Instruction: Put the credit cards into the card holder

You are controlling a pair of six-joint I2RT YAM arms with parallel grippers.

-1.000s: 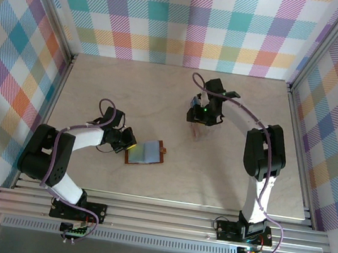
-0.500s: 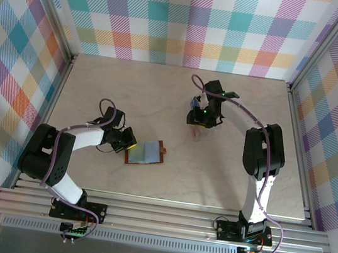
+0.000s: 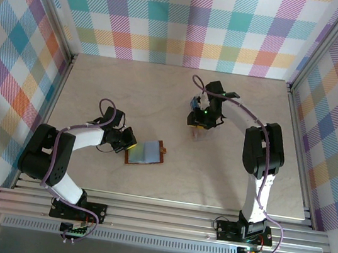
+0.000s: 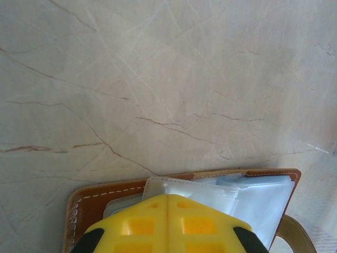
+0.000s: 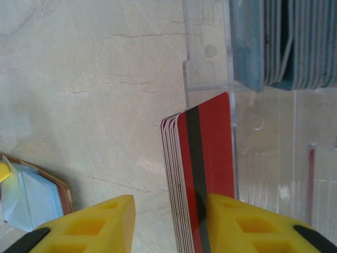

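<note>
Red credit cards (image 5: 208, 158) between fingers of the part-open right tool (image 5: 169, 219), against one; shut left tool (image 4: 167, 213) atop card holder (image 4: 92, 197).

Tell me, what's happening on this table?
Two robot arms are filing cards. The left gripper, shut, rests on the open brown card holder. The right gripper is at the clear tray, its jaws around a stack of red credit cards, a gap on one side. Blue cards stand in the tray.
</note>
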